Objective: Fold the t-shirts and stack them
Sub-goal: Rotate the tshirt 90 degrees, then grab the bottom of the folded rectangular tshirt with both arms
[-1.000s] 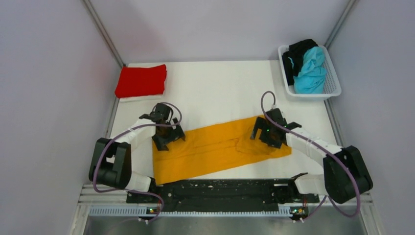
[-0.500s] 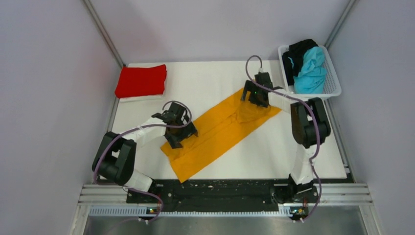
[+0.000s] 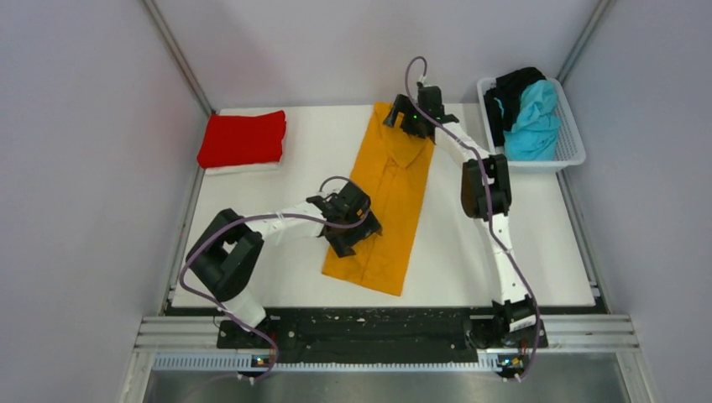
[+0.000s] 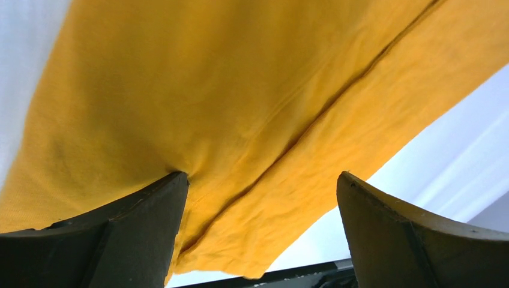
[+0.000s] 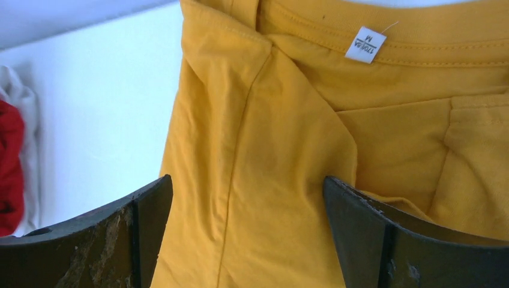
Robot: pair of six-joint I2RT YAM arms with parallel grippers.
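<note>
— Where is the orange-yellow short-sleeved cloth t-shirt found?

— It is laid flat on the white desk as a long narrow strip, with the sides folded in. The collar end is placed at the far edge, and the hem end towards the near middle. In the right wrist view a small white label is seen inside the collar.

— How are the tools held?

— The left tool is set on the near part of the strip, at its left edge. Its fingers are spread wide, and the cloth is touched by one finger; nothing is clamped. The right tool is placed over the collar end, also spread wide, with the cloth lying flat between the fingers.

— And the other shirts?

— The folded red cloth t-shirt is kept at the far left corner, well apart. The crumpled turquoise t-shirt and the black t-shirt are kept in the white plastic basket at the far right.
</note>
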